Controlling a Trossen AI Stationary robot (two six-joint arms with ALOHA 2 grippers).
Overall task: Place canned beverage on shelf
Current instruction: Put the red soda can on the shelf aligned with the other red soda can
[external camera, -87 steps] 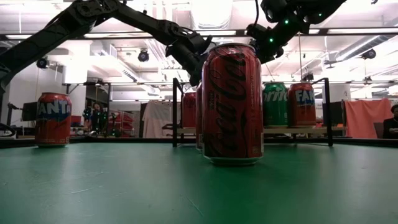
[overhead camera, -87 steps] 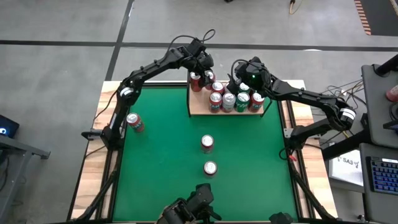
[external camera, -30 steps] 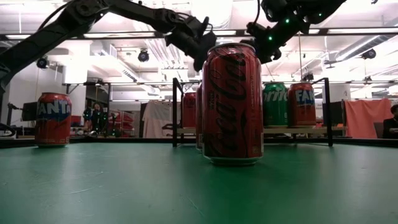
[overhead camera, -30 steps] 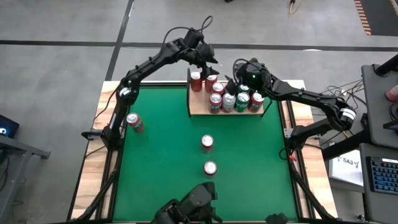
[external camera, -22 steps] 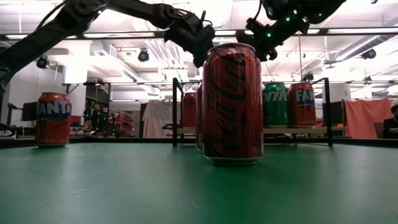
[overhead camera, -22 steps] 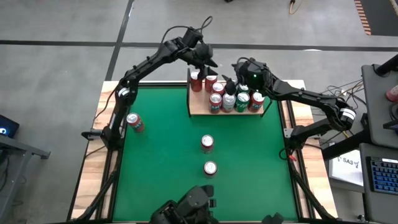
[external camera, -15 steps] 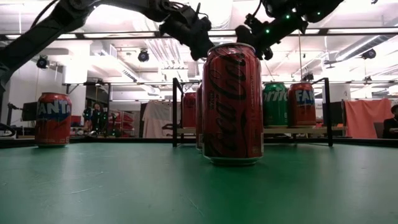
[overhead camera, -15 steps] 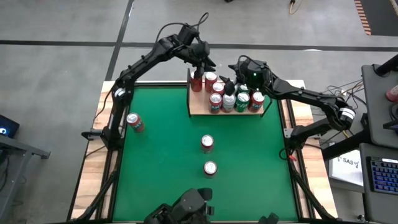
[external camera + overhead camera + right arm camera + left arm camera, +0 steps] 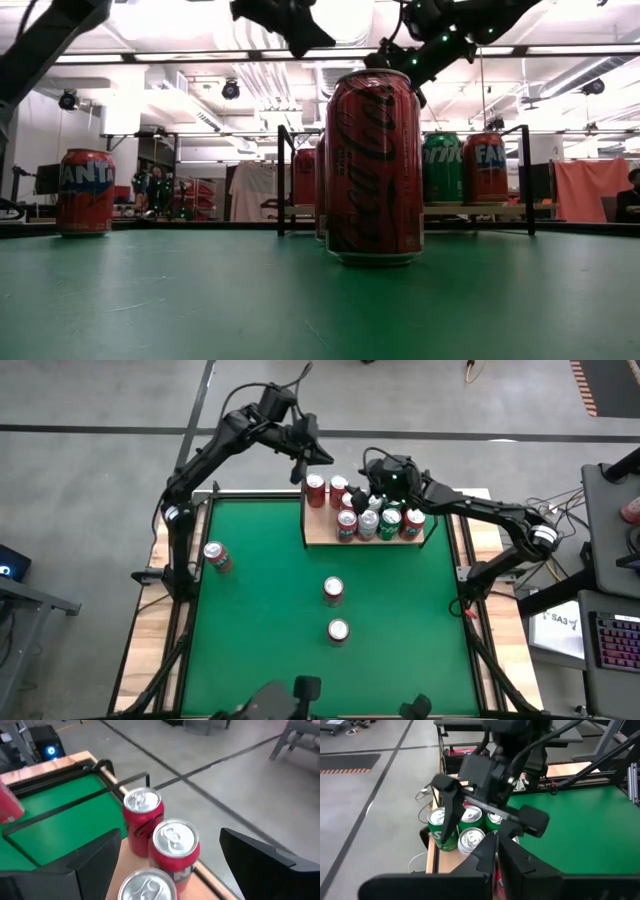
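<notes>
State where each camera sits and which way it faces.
High view: above the table, looking down at a slant; both arms show, left gripper shut near the shelf's far corner, right gripper open over the shelf.
Low view: tabletop height, level past a Coca-Cola can toward the shelf; both arms enter from above.
Left wrist view: past its own shut fingers toward the right gripper over the shelf.
Right wrist view: between its own open fingers toward two red cans.
Shared: high view also shows those cans.

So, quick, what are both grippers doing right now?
Left gripper: shut, empty, raised beside the shelf.
Right gripper: open, empty, above the cans on the shelf.
</notes>
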